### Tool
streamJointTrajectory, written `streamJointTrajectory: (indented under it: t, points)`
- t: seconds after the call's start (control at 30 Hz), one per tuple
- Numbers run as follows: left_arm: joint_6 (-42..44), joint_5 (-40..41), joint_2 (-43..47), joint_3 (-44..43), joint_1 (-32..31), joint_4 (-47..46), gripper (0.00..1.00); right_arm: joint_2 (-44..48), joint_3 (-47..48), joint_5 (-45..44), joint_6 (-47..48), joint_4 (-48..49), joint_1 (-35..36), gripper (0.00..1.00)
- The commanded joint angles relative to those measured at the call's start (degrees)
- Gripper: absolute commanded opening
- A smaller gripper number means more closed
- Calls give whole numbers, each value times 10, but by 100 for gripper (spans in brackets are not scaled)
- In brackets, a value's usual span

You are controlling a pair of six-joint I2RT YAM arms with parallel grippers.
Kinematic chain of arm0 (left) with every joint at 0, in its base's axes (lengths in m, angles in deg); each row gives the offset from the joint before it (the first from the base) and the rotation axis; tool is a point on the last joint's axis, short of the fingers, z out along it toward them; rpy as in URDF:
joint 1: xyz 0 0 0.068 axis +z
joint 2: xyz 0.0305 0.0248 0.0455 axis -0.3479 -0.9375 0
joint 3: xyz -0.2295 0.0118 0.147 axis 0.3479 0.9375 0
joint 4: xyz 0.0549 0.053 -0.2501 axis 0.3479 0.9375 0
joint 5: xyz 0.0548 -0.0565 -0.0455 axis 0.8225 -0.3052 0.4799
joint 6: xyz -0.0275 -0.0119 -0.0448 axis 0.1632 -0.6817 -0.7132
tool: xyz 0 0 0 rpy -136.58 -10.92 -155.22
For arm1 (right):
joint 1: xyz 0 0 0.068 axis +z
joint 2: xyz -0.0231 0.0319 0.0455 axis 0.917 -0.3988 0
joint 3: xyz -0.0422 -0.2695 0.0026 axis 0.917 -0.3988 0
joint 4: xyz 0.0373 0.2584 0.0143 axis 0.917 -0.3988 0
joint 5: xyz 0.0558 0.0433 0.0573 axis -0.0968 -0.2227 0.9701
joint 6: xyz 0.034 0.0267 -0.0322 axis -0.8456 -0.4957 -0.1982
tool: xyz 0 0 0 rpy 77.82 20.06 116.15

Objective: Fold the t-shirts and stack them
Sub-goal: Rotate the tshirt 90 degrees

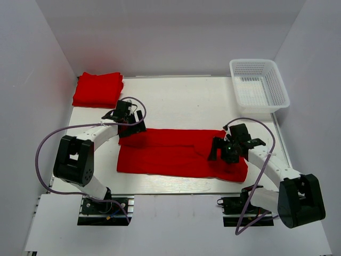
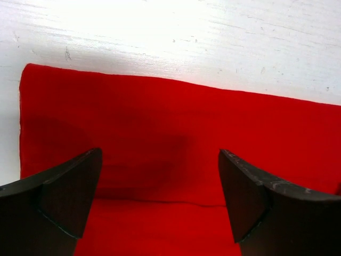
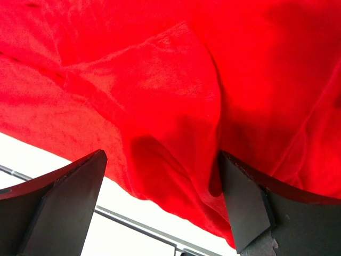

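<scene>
Both my left jaws and my right jaws stand wide open and hold nothing. The plain bright red cloth t-shirt [image 1: 176, 154] I am working on lies as a long band across the near half of the white desk [image 1: 181, 101]. It looks already doubled lengthwise, with a layer line running along it. My left jaws hover over its far left corner, where the cloth is flat and the edge is crisp. My right jaws hang over its right end, which is rumpled into ridges and sits close to the near edge of the desk. That end worries me. If I close there I may pinch only the top layer or a stray sleeve fold, and the fold would then open or skew as I lift. Any pull toward me could also drag the cloth off the near edge. If my two ends do not rise evenly, the band will twist. A folded pile of red t-shirts [image 1: 97, 89] waits at the far left corner, well apart. The white plastic mesh basket [image 1: 277, 88] sits at the far right corner. Neither one blocks the way between my arms.
</scene>
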Motion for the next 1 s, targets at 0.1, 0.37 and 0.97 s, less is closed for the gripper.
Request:
streamJointTrajectory:
  t: [0.1,0.37,0.97]
  points:
    - [4,14,0,-17,-3,7,100,5,-5,56,42,-8,14,90]
    - [4,20,0,-17,-8,7,100,-4,-17,68,54,11,34,90]
    - [10,35,0,-17,-8,17,100,39,0,81,62,-127,118,90]
